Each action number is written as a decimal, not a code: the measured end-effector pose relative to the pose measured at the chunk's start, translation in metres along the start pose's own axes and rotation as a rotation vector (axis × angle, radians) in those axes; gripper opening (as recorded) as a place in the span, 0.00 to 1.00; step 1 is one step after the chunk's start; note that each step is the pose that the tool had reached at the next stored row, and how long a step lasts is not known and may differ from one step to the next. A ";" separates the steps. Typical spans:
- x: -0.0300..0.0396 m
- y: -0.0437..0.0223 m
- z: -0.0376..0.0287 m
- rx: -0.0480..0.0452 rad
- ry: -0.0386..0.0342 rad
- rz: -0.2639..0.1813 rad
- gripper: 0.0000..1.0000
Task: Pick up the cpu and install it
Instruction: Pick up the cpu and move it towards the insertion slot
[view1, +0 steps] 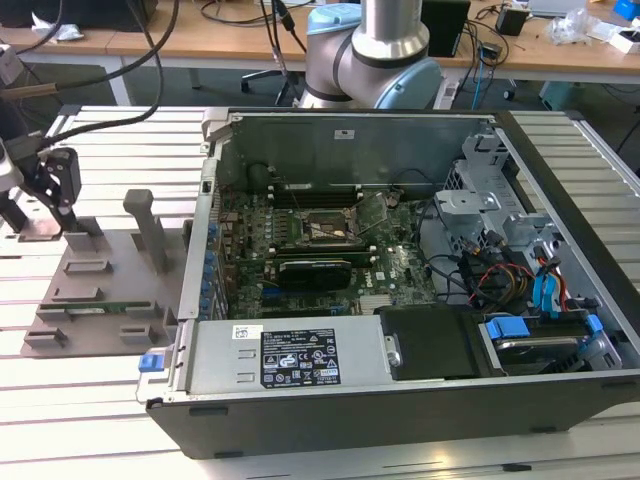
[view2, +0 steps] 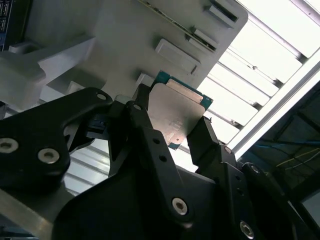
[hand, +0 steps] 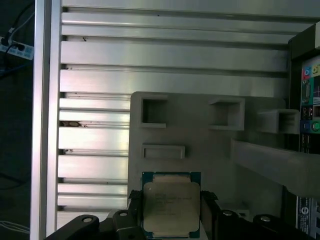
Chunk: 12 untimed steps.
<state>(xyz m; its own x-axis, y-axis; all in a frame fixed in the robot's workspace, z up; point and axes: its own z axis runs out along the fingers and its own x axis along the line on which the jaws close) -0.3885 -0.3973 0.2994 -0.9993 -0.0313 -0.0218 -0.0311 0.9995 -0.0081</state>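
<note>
Now held: the cpu sits between the 2 black fingers of the gripper; the fingers look pressed against 2 opposite edges, so I judge it clamped, metal plate facing the cameras in both wrist views.
Cpu position: at the outer end of the grey tray, on the exterior view's left; I cannot tell whether it is lifted clear or touching the tray.
Cpu shape: close to square, so no real long axis; the green rim shows past the fingertips.
Gripper in the exterior view: the gripper hangs just above the tray's far corner, outside the computer case.
Key relation: the socket frame lies towards the exterior view's right of the gripper, well apart, with the case's side wall between them; only 1 arm, so no choice of side.
Tray contents: several raised blocks and empty pockets; a long thin green stick lies near its front edge.
Case contents: circuit board with the socket frame near its middle; cables and blue-tabbed drive bays on the exterior view's right; I cannot tell if the socket is open.
Support: slatted metal table under tray and case.
</note>
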 end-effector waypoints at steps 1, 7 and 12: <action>0.0000 0.0000 -0.0014 0.0000 -0.0001 0.000 0.55; -0.0003 -0.0001 -0.0119 0.0000 0.0000 0.000 0.55; -0.0005 -0.0002 -0.0243 0.0000 -0.0001 0.000 0.55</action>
<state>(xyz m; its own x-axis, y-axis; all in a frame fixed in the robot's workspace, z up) -0.3885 -0.3973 0.3237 -0.9993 -0.0313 -0.0219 -0.0311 0.9995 -0.0081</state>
